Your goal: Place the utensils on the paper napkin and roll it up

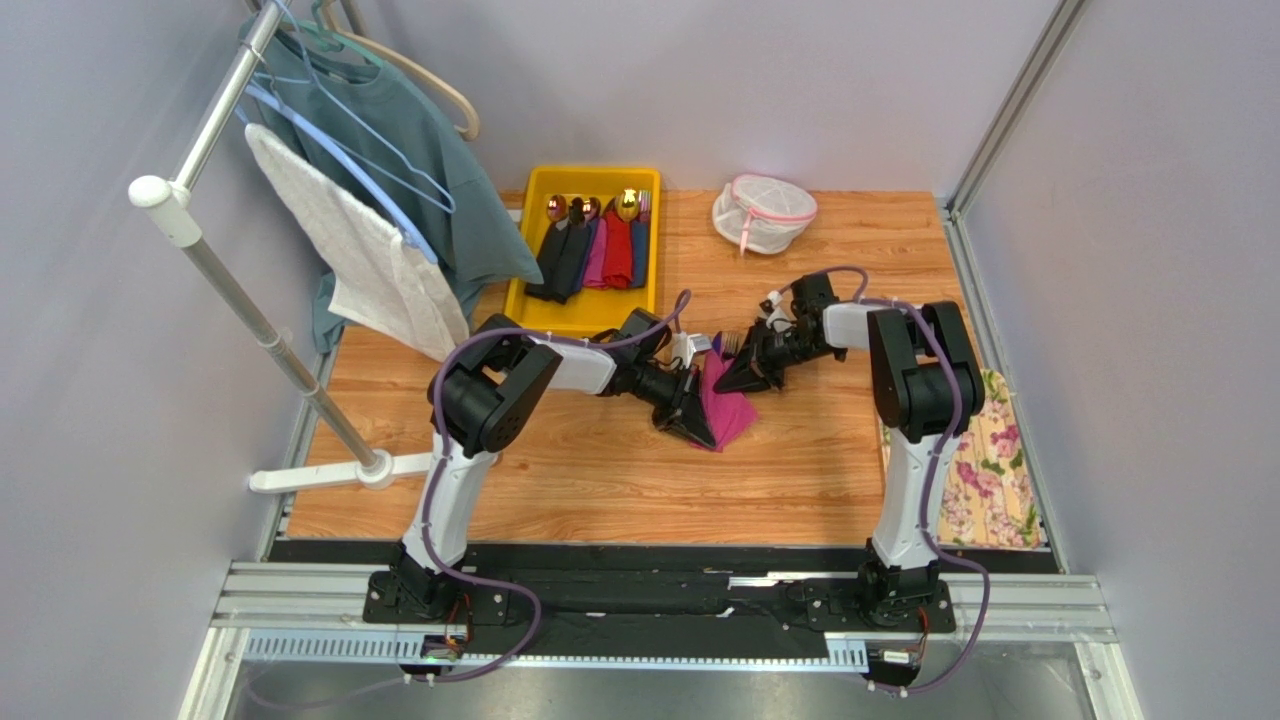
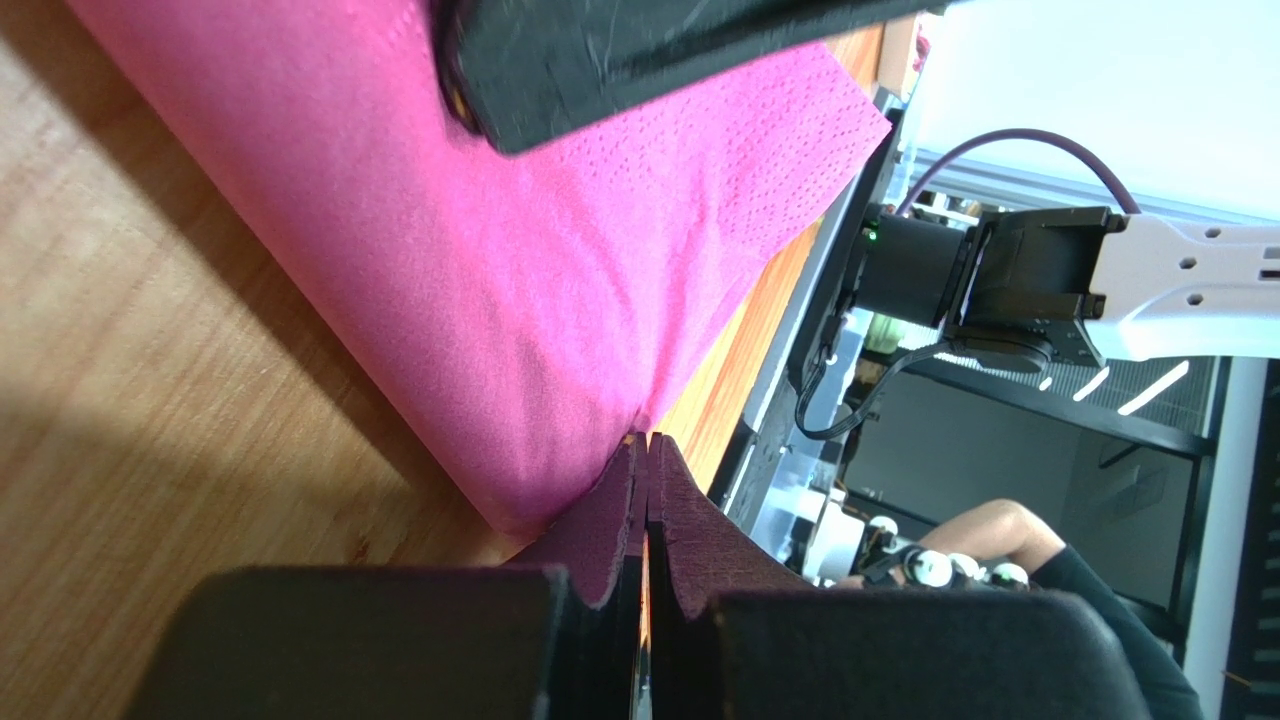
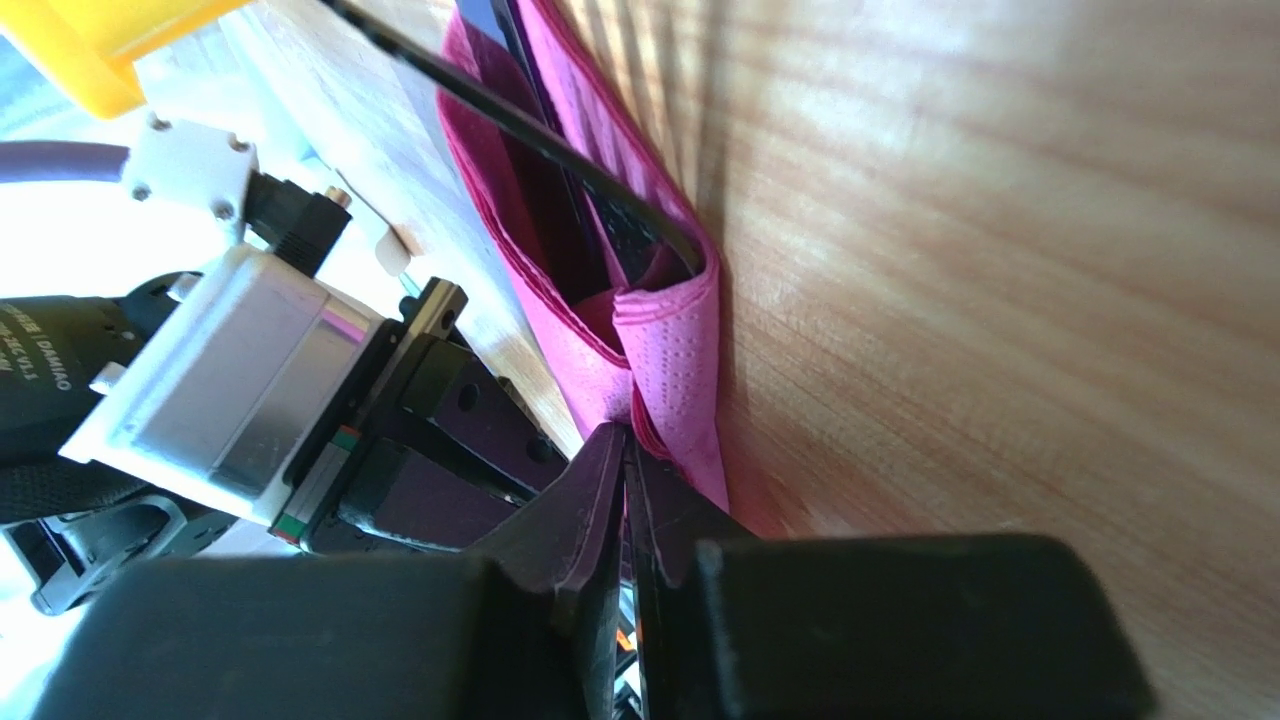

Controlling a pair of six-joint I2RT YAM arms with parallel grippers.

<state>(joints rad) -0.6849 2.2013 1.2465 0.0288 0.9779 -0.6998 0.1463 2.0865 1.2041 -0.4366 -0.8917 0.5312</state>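
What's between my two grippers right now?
The paper napkin, folded around the utensils, spans from the left gripper to the right gripper, both pinching it; top view shows it.

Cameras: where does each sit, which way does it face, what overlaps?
Top external: above and behind the bases, looking down on the table; left arm and right arm meet at the napkin.
Left wrist: on the left arm, facing along its shut left tool, which pinches the napkin's edge; right arm beyond.
Right wrist: on the right arm, facing along its right tool, shut on the napkin fold holding the utensils; left arm behind.
Shared: napkin, in all three.
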